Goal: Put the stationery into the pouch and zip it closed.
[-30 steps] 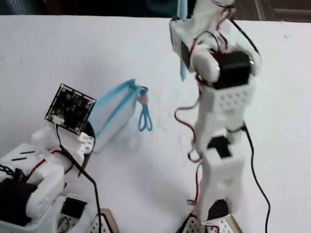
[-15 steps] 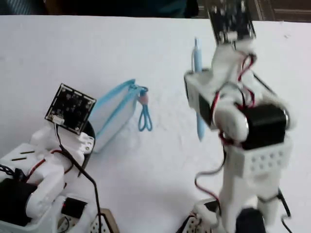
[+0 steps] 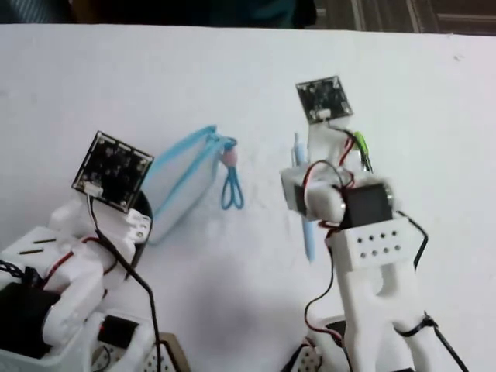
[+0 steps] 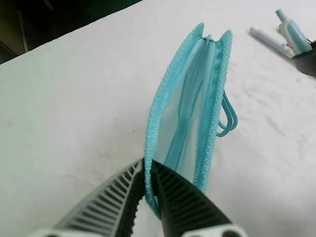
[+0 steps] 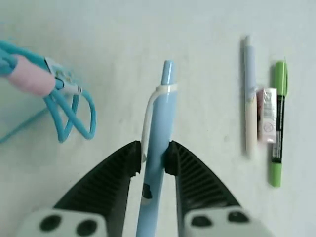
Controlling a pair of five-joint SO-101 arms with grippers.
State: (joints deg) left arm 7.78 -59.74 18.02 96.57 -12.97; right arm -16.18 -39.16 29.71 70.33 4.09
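right pincer [image 5: 152,149] clamped on the pen [image 5: 159,116], left pincer [image 4: 148,167] pinching the rim of the pouch [image 4: 185,113]: line the pen up with the open mouth and slide it in lengthwise.

This is looking like a small robotics lab or hobby bench. Two white plastic arms, the left arm [image 3: 66,267] and the right arm [image 3: 376,267], are standing side by side at a plain white tabletop [image 3: 116,70]. Red and black wires [image 3: 124,273] are running bare along their joints. Uncased camera boards [image 3: 112,172] are sitting on their wrists. Brown wood [image 3: 457,15] is showing beyond the far edge.
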